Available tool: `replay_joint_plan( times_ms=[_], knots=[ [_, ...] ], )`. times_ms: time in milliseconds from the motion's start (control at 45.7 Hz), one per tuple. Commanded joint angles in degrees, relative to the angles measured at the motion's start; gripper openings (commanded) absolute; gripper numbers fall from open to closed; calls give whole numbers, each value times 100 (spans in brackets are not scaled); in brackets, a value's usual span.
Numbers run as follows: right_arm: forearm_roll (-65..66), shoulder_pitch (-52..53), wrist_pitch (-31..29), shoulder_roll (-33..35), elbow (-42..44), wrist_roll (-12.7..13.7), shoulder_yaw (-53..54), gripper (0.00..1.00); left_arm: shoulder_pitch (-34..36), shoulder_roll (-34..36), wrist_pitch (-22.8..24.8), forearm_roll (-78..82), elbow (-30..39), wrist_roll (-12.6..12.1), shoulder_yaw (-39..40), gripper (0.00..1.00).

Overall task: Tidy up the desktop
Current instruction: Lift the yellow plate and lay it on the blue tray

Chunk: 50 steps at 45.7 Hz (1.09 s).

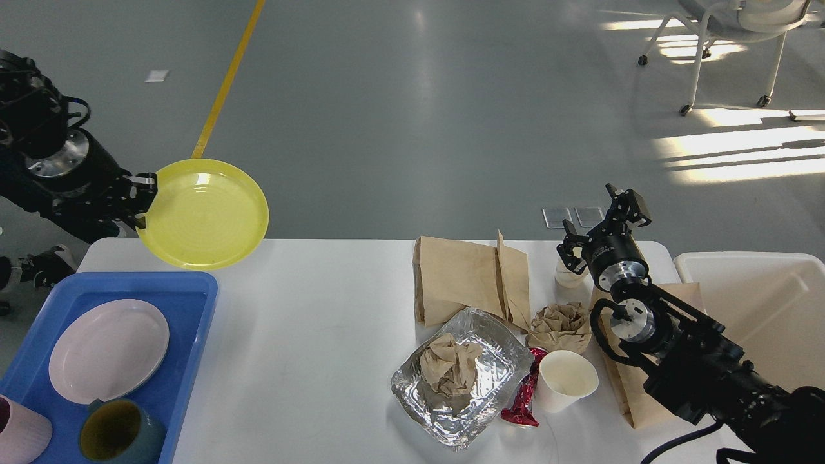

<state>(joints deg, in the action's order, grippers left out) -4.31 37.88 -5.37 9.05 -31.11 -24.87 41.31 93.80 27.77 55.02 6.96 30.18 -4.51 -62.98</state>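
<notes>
At the desktop's [309, 322] left edge, a yellow plate [203, 214] is gripped by its rim in the left gripper [143, 201], probably bound for the blue tray [193, 287] below. The middle is left bare. Near the right edge, the right gripper [596, 222] is held open above litter.

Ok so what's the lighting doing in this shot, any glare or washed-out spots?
Head view: hard sunlight makes blown-out streaks on the floor at upper right, by the chair; a softer sheen runs down the floor's middle. The foil tray glints and the yellow plate shows a small highlight. The desktop is evenly lit, shadows soft; everything looks sharp.
</notes>
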Motion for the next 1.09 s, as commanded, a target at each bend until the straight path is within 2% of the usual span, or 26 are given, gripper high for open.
replay_joint_plan(
  times_ms=[0, 197, 460, 832, 963, 1073],
  knots=[
    [0, 0, 1, 0, 0, 0, 0, 100, -81, 553, -2, -2, -30, -15, 180, 0],
    [0, 0, 1, 0, 0, 0, 0, 100, -695, 896, -2, -19, -74, -15, 277, 0],
    [0, 0, 1, 0, 0, 0, 0, 100, -1741, 984, -2, -19, -364, -15, 962, 0],
    [0, 0, 1, 0, 0, 0, 0, 100, -2682, 1424, -2, -19, -496, -15, 1692, 0],
    [0, 0, 1, 0, 0, 0, 0, 100, -3164, 1442, -2, -19, -697, -15, 2025, 0],
    [0, 0, 1, 0, 0, 0, 0, 100, -3306, 1424, -2, -19, -733, -15, 2123, 0]
  ],
)
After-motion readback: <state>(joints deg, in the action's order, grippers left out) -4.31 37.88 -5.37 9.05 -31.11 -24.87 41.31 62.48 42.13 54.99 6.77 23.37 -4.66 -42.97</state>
